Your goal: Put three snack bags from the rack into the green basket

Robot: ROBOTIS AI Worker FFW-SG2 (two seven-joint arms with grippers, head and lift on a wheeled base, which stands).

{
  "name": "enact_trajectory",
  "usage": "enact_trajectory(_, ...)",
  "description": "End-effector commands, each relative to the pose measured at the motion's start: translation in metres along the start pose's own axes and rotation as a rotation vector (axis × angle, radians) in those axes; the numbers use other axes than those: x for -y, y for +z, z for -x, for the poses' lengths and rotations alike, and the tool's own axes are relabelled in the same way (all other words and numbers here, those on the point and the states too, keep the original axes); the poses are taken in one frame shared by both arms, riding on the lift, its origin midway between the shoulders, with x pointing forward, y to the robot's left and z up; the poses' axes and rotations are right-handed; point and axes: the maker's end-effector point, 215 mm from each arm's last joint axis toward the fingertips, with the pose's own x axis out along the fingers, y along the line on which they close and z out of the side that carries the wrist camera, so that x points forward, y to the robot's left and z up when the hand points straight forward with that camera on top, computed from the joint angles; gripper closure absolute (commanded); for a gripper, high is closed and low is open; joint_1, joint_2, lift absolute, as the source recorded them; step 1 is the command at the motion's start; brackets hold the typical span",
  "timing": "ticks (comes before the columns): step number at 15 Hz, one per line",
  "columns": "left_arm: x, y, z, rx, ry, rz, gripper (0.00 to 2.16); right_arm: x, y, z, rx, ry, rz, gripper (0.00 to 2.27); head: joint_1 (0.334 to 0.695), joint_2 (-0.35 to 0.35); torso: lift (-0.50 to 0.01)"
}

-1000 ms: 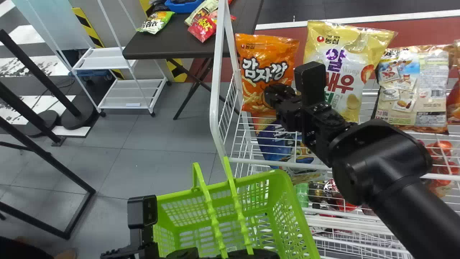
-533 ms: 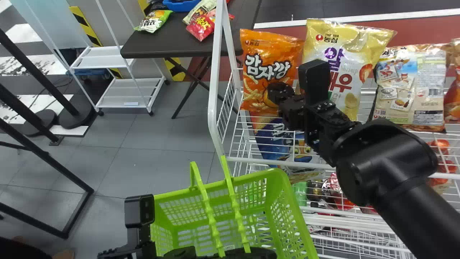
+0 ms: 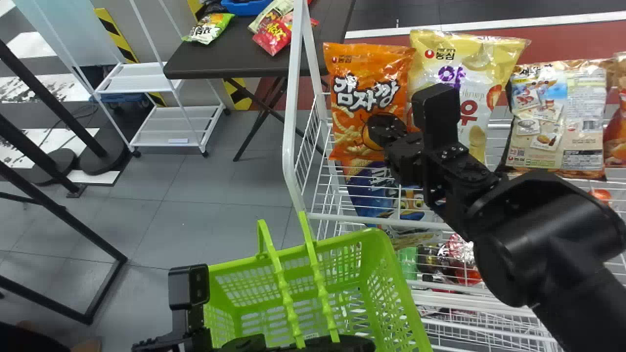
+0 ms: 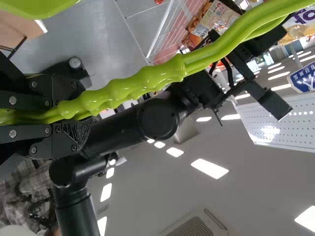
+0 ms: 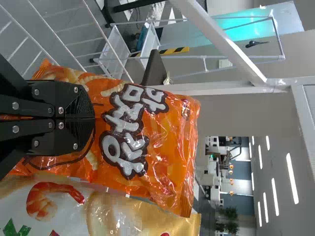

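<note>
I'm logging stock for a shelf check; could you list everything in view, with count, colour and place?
Orange snack bag: one, rack's left end, gripped
Yellow snack bag: one, right beside it
Beige snack bag: one, further right
Reddish bag: one, right edge
Blue bag: one, below the orange
Lower goods: several, red, green, dark
Rack: one, white, right
Basket: one, green, before the rack
Basket handles: two, green, in left gripper
Table: one, dark, behind, with several colourful packets
Cart: one, white, left
Black stands: several, far left
Left gripper: one, black, at the basket
Right gripper: one, black, on the orange bag
</note>
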Motion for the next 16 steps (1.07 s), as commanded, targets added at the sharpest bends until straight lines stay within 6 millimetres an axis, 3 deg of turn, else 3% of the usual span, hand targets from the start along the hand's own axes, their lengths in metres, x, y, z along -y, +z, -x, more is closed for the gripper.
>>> enact_trajectory(1, 0.002, 0.002, 0.000, 0.004, -0.013, -0.003, 2.15, 0.001, 0.002, 0.012, -0.013, -0.001, 0.014, 2.24, 0.695, 0.220, 0.000)
enact_trajectory(16, -0.007, 0.013, -0.006, -0.001, -0.010, 0.006, 2.15, 0.012, -0.007, 0.143, -0.248, 0.008, 0.026, 2.24, 0.695, 0.143, 0.000)
